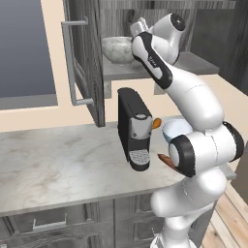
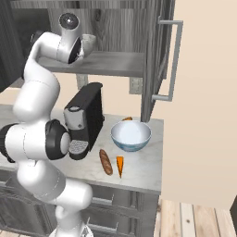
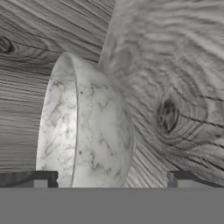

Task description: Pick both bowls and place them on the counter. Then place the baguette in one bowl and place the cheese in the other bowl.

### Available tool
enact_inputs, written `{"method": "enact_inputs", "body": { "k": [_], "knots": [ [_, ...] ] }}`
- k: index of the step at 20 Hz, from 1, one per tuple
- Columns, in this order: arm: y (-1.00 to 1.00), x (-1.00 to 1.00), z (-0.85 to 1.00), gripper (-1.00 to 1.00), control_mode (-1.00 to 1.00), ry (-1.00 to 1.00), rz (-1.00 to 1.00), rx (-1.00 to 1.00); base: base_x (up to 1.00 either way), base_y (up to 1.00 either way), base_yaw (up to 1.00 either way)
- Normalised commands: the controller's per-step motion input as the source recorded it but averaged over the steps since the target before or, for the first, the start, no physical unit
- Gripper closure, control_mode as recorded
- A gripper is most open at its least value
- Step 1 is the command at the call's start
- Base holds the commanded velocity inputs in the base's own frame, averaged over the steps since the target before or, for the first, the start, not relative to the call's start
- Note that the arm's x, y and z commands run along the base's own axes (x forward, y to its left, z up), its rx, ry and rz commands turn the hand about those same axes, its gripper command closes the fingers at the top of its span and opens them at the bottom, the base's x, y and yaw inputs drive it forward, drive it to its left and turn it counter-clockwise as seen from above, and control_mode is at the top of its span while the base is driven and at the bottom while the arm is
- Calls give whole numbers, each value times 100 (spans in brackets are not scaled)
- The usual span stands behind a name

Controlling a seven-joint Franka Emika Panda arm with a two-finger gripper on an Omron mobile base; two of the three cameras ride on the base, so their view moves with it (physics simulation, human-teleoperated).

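Claw (image 3: 109, 179) wide open, holding nothing, its tips straddling the marbled bowl (image 3: 85, 127) on the cupboard shelf (image 1: 193, 63). Below on the counter (image 1: 58, 160): blue bowl (image 2: 131, 135), baguette (image 2: 106, 162) and cheese (image 2: 120, 165) just beside it. Risk: claw closing on the rounded wall rather than the rim could squirt the bowl deeper into the shelf or off its edge.

No readable text anywhere — nothing on the black coffee machine (image 1: 134, 129) standing on the counter (image 1: 58, 160), no brand on its silver front. There's a faint dark marking along the robot arm's upper link (image 1: 154, 60), up level with the shelf above that machine, but it's too small and blurred to make out. Cabinet wood, bowls, food — no labels, numbers or signs.
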Motion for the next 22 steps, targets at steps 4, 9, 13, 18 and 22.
{"method": "enact_inputs", "body": {
  "k": [4, 9, 13, 18, 22],
  "knots": [
    [3, 24, 0, -100, -100, 1, 2, 0, 0, 0, 0],
    [4, 22, -5, -100, -100, 3, 2, 0, 0, 0, 0],
    [8, 17, -14, -100, -100, 3, 1, 0, 0, 0, 0],
    [16, 13, -18, 100, -100, 6, 0, 0, 0, 0, 0],
    [5, 1, -12, 100, -100, 3, 0, 0, 0, 0, 0]
  ]
}}
